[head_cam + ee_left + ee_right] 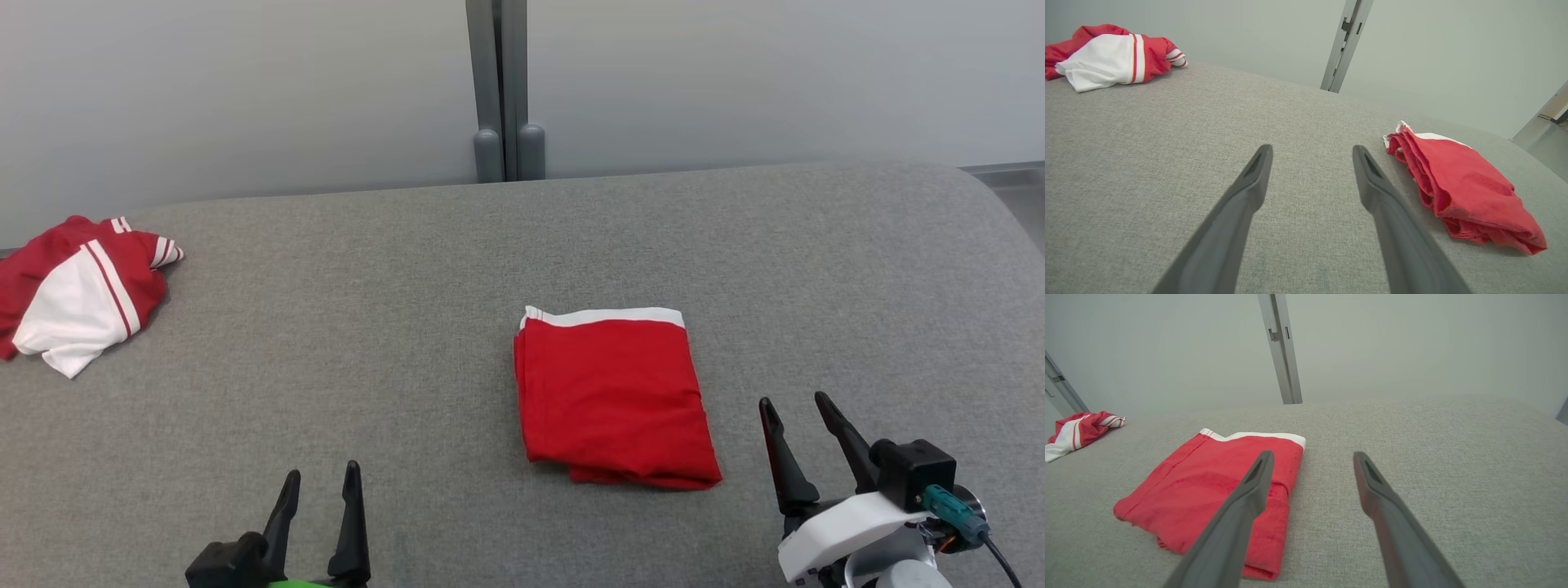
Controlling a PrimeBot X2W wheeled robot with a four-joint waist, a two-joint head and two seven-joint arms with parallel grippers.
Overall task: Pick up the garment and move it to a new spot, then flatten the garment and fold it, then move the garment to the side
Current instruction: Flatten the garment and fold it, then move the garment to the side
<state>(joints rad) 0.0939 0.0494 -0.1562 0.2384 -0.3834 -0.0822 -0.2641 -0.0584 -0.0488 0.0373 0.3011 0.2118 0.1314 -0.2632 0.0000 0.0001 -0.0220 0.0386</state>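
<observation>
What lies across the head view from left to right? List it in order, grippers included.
crumpled red-and-white garment → left gripper → folded red cloth → right gripper

Left edge cuts crumpled red-white shirt [75, 298]; bottom edge cuts left pincer [323, 470] base.

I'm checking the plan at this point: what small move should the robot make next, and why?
Probably ease the right gripper toward the near right edge of the folded garment to grip it. It lies folded at the centre of the table, not yet moved aside; both grippers stand open and empty, and the right one is nearer than the left gripper.
</observation>
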